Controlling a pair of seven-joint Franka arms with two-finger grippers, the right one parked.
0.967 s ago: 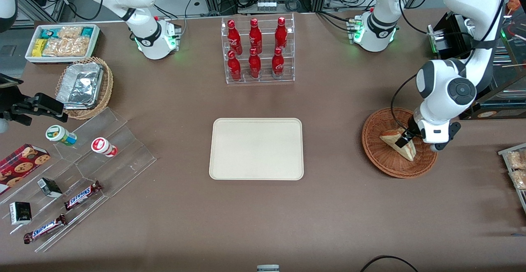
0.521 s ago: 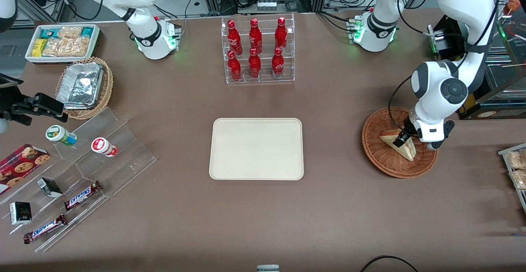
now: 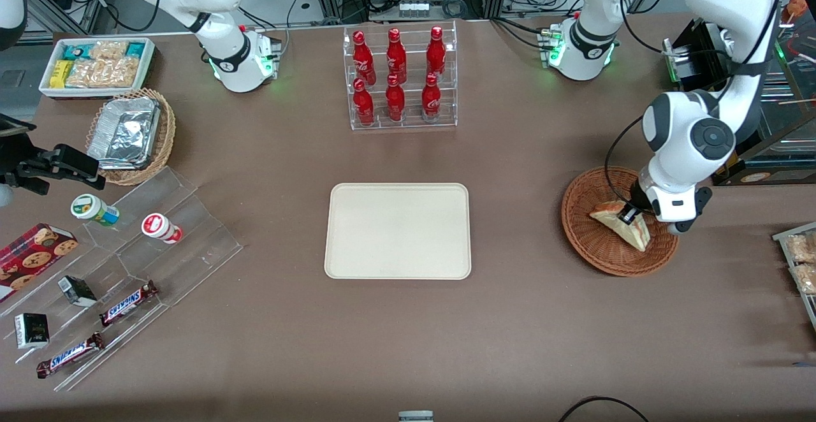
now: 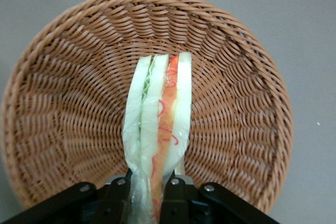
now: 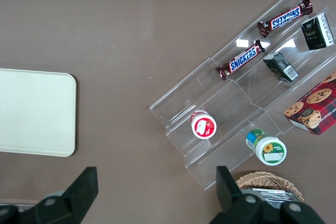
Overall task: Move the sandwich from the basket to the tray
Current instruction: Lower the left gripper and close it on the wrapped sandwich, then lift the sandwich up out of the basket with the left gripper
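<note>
The sandwich (image 3: 619,223), a pale wedge in clear wrap with red and green filling along its edge, is inside the reddish-brown wicker basket (image 3: 577,218) toward the working arm's end of the table. My left gripper (image 3: 630,216) is down in the basket and shut on the sandwich. In the left wrist view the fingers (image 4: 178,190) press both bread faces of the sandwich (image 4: 160,124), whose edge stands upright over the basket (image 4: 68,103). I cannot tell whether it touches the weave. The cream tray (image 3: 397,231) lies flat at the table's middle, also seen as the tray (image 5: 31,111).
A clear rack of red bottles (image 3: 400,78) stands farther from the front camera than the tray. Toward the parked arm's end are a clear stepped display with snack bars (image 3: 127,262), a tan basket of foil containers (image 3: 131,134) and a white bin (image 3: 95,65).
The wrist has shifted slightly over the basket, and the sandwich has tipped in the grip, now showing a slightly wider face than a second ago.
</note>
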